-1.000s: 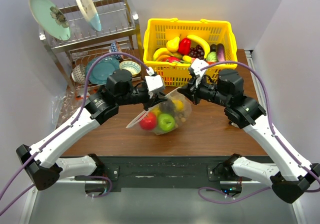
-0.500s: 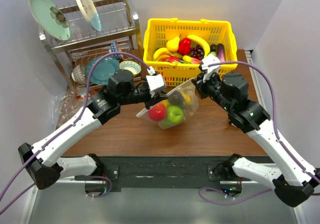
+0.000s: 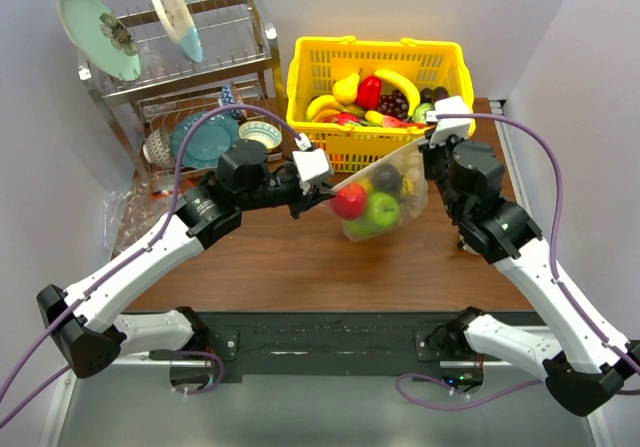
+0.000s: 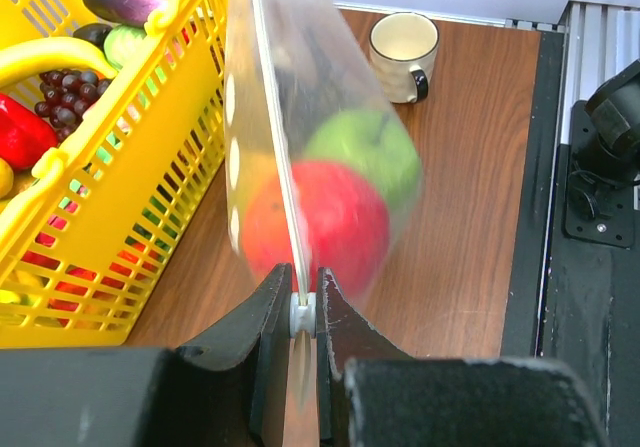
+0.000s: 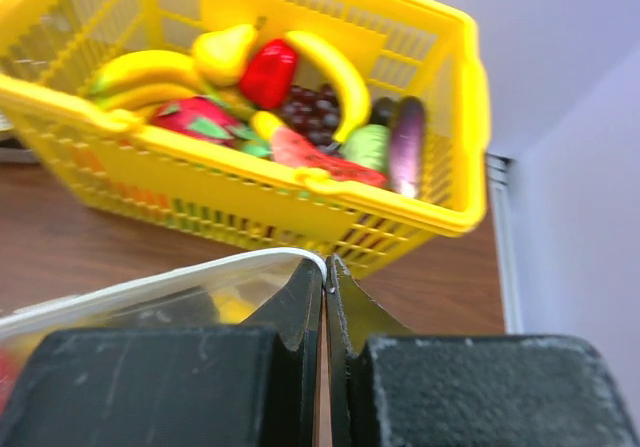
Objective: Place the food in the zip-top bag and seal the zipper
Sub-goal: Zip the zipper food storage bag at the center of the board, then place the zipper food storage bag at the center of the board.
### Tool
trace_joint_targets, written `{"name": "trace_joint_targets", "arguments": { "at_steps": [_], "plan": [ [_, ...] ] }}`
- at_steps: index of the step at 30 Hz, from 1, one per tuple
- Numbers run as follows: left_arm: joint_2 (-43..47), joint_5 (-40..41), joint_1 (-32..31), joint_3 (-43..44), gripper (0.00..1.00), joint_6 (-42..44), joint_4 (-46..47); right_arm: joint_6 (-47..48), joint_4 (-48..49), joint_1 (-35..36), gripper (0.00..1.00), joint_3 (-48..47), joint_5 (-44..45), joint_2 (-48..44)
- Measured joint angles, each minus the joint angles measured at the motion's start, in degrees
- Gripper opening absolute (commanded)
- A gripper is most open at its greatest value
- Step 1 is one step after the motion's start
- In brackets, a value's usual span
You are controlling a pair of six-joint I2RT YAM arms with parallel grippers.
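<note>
Basket [image 3: 296, 77] sits at the far edge of the desk, right of centre. Dish rack [image 3: 190, 80] is in the far-left corner, with plates [image 3: 100, 32] standing on the top tier and bowls [image 3: 205, 139] on the tier below. Zip-top bag [image 3: 415, 199] is just in front of the basket, strung between left gripper [image 4: 303, 287] at its left end and right gripper [image 5: 324, 272] at its right end. Both pinch the zipper [image 4: 272, 117] edge. Food [image 3: 382, 209] is inside the bag, below the zipper. Mug [image 4: 404, 47] stands near the right edge, beside the right arm.
</note>
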State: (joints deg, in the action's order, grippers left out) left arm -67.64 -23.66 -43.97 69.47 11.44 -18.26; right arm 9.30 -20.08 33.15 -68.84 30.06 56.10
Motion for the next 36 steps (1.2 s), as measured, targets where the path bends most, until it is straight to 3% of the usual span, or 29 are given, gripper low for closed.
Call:
{"name": "trace_joint_targets", "arguments": {
  "at_steps": [5, 14, 18, 29, 30, 31, 32, 33, 34, 36],
  "plan": [
    [-0.1, 0.3, 0.0, -0.1, 0.0, -0.2, -0.2, 1.2, 1.7, -3.4, 0.0, 0.7, 3.5, 0.0],
    [-0.8, 2.6, -0.3, -0.9, 0.0, -1.0, 0.6, 0.1, 1.7, -6.4, 0.0, 2.9, 1.4, 0.1],
    [-2.6, 8.3, -0.3, -0.6, 0.0, -2.8, -0.7, -3.3, 2.1, -7.5, 0.0, 4.6, -2.1, 0.8],
    [-20.6, 28.5, 3.7, 9.0, 0.0, -11.6, -11.0, -14.7, 7.8, -9.0, 0.02, 14.1, -10.7, 5.9],
    [-20.9, 29.4, 4.3, 9.2, 0.06, -12.5, -11.0, -15.2, 8.5, -9.0, 0.04, 14.1, -11.5, 6.3],
    [-20.9, 30.1, 4.7, 9.5, 0.29, -13.4, -11.0, -15.7, 9.1, -9.0, 0.07, 14.1, -12.1, 6.5],
    [-20.9, 30.7, 5.4, 9.9, 0.41, -14.0, -11.0, -16.1, 9.5, -9.0, 0.62, 14.1, -12.7, 6.6],
    [-20.9, 31.2, 6.0, 10.4, 0.51, -14.7, -10.8, -16.3, 9.7, -9.0, 0.81, 14.1, -13.1, 6.6],
    [-20.9, 31.9, 6.6, 10.7, 0.65, -15.2, -10.8, -16.9, 9.9, -9.0, 0.94, 14.1, -13.3, 6.8],
    [-20.6, 33.1, 7.7, 10.8, 0.71, -16.6, -10.5, -16.9, 10.3, -9.1, 0.99, 13.7, -13.2, 7.0]
  ]
}}
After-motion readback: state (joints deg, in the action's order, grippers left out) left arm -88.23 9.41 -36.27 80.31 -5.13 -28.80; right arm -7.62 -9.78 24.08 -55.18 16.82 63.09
